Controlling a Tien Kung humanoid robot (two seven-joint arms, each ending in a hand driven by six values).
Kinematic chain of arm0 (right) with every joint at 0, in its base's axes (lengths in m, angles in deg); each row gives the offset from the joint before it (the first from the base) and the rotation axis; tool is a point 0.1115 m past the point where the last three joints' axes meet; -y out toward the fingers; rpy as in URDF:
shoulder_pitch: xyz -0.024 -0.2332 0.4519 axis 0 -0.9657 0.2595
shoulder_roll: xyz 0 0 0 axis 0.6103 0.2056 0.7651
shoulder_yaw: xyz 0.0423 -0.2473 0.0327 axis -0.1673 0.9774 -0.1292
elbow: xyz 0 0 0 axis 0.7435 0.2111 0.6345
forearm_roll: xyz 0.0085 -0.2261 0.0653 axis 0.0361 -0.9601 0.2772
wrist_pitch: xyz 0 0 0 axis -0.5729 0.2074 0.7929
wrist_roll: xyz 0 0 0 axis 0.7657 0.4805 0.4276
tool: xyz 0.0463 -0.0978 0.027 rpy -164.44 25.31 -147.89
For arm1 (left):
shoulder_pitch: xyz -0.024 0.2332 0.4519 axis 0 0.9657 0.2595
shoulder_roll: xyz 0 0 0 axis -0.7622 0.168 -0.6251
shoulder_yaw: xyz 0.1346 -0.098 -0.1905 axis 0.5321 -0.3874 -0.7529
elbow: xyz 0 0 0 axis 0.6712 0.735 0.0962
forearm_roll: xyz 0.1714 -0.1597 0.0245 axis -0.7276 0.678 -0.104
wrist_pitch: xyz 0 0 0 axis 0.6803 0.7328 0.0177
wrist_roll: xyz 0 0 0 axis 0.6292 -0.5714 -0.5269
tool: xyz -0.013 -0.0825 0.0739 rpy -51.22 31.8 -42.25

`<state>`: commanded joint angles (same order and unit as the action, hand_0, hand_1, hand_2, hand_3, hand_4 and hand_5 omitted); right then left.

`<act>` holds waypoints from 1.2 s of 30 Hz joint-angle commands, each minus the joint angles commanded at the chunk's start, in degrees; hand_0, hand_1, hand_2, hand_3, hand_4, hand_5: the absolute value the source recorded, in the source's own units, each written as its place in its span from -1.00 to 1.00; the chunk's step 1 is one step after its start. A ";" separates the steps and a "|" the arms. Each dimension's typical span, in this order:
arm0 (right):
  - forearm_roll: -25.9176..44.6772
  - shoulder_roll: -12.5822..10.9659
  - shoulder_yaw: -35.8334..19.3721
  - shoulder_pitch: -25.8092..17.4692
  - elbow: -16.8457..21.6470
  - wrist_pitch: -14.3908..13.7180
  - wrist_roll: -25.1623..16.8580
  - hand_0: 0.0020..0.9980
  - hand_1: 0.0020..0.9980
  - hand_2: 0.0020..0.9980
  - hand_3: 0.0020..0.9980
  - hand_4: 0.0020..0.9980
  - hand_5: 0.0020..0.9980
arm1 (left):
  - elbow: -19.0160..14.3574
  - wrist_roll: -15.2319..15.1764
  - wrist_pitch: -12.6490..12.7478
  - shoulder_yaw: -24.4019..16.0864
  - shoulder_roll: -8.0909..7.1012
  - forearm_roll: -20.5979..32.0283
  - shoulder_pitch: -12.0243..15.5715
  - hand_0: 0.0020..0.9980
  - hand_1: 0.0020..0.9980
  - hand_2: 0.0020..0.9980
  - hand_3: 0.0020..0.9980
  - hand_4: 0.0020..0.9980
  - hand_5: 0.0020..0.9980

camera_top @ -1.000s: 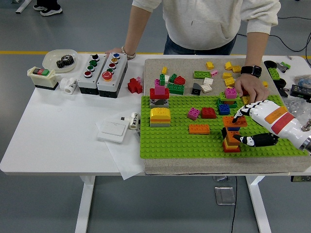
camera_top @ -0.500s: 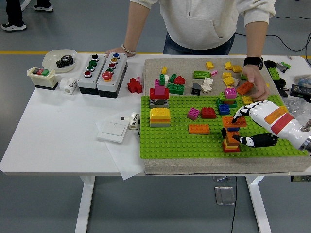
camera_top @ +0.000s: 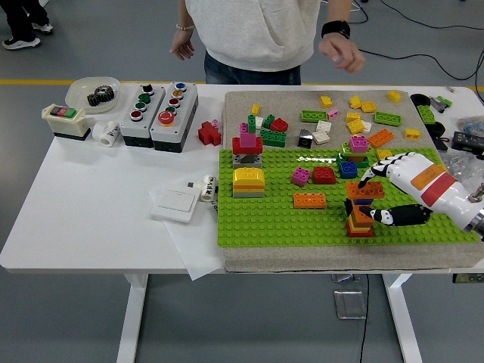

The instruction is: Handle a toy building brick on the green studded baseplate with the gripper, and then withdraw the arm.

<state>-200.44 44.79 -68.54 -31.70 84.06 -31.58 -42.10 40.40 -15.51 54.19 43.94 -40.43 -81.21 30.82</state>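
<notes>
A green studded baseplate lies on a grey mat. On its right part stands a stack of orange and red bricks with a wider orange brick on top. My right hand, white with black fingertips, is at the stack: its upper fingers rest on the top orange brick and its thumb lies beside the stack's lower part. Whether it clamps the brick is not clear. The left hand is out of view.
On the baseplate also stand a yellow brick, a red and pink stack, a flat orange brick, and pink, red, blue and green bricks. Loose bricks lie on the mat behind. Button boxes stand at left. A person stands behind the table.
The person has lifted both hands off the table and stepped back to the left, leaving an orange brick on the mat. My right hand has stayed at the stack.
</notes>
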 joint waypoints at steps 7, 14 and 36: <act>-0.24 -0.01 0.13 -0.24 -0.05 0.19 -0.05 -0.02 0.05 0.18 0.09 0.54 -0.16 | 0.00 -0.04 0.10 0.22 0.01 0.31 -0.12 0.10 0.26 0.38 0.23 0.28 0.48; -0.67 0.17 0.47 -0.23 -0.88 0.63 0.15 -0.02 0.05 0.18 0.09 0.54 -0.16 | -0.01 -0.09 0.07 0.22 0.04 0.24 -0.21 0.10 0.26 0.38 0.23 0.28 0.48; 0.46 0.02 -0.23 -0.21 0.04 -0.08 -0.39 -0.04 0.05 0.19 0.09 0.54 -0.17 | -0.01 -0.25 0.11 0.50 0.01 0.61 -0.34 0.10 0.26 0.38 0.23 0.28 0.48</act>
<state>-199.98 44.81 -68.77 -31.91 84.10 -31.67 -42.49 40.40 -15.76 54.29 44.44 -40.42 -80.60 30.47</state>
